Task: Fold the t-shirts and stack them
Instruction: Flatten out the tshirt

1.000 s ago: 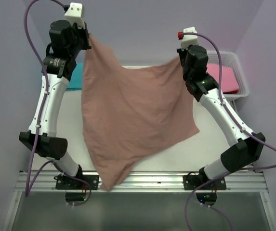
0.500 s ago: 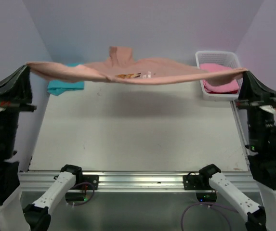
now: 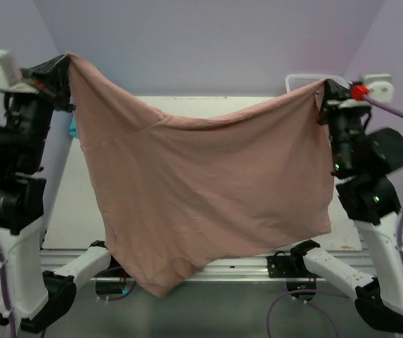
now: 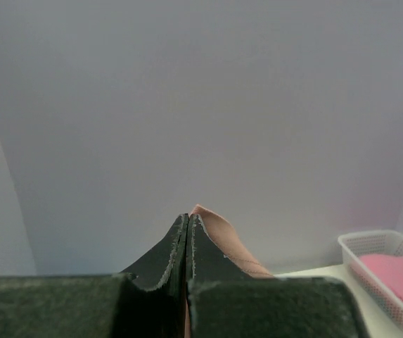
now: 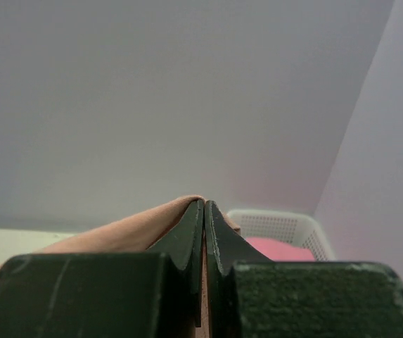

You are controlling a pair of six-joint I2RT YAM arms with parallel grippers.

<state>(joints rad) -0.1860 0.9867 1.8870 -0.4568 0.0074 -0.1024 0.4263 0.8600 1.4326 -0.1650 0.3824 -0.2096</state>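
Hanging over the table (image 3: 208, 105), the shirt (image 3: 201, 190) is spread left to right. Its top corners are clamped by the left gripper (image 3: 64, 68) and right gripper (image 3: 323, 89).

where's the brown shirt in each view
top external: shirt hangs spread across the middle.
left wrist: a tip pokes up at bottom centre.
right wrist: a fold lower left of centre.
shared landmark: white basket, upper right in top external, lower right in both wrist views.

The salmon-brown t-shirt (image 3: 208, 183) hung spread from two raised corners; teal t-shirt (image 3: 71, 127) peeked at its 10 o'clock, pink t-shirt (image 4: 392, 272) lay in a basket (image 4: 367, 241).
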